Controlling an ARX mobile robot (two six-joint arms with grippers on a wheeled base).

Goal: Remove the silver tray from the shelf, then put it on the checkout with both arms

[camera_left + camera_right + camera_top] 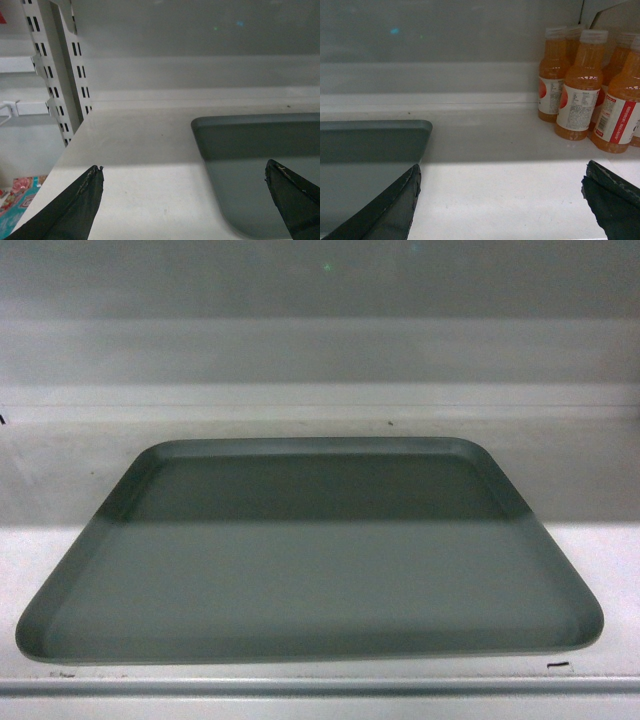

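**Claws Spread Wide Short of Tray's Edges**

The left claw [184, 176] gapes wide short of the matte grey tray's [310, 570] left rim, gripping nothing. The right claw [501, 179] spreads likewise short of its right corner. The tray lies flat on the smooth white shelf [60, 465]. Orange bottles [582, 85] stand beyond, partly cropped.

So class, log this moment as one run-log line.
tray: on shelf | left hand: open | right hand: open | lift: not begun
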